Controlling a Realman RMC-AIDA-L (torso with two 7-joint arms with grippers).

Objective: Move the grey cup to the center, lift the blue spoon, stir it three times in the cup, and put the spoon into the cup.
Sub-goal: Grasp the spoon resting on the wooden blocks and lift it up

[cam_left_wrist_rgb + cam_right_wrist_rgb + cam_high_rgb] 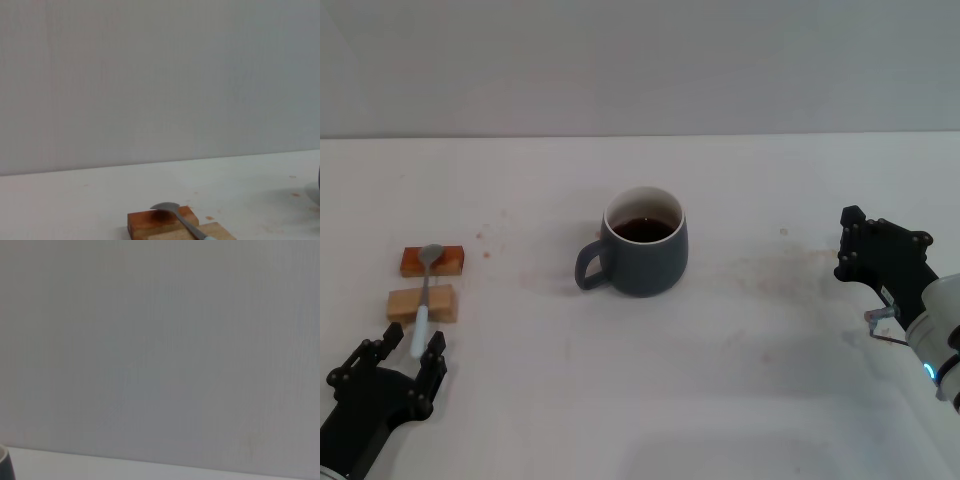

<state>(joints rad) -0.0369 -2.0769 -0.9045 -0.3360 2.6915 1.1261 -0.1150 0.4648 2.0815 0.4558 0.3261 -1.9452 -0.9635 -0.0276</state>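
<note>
Head view: blue spoon (424, 290) lies across two wooden blocks (426, 282), long axis near-far, handle's end between your left gripper's spread fingers, not gripped. Grey cup (638, 254) centre; right gripper (877, 258) idle far right, state unclear.

- Head view looks forward and down over the white table (740, 380), both arms at its near corners.
- Left wrist view sits low, close behind the wooden blocks (165, 222), facing the back wall.
- Right wrist view faces the wall too, catching only the grey cup (4, 462) at its edge; head view shares it.
</note>
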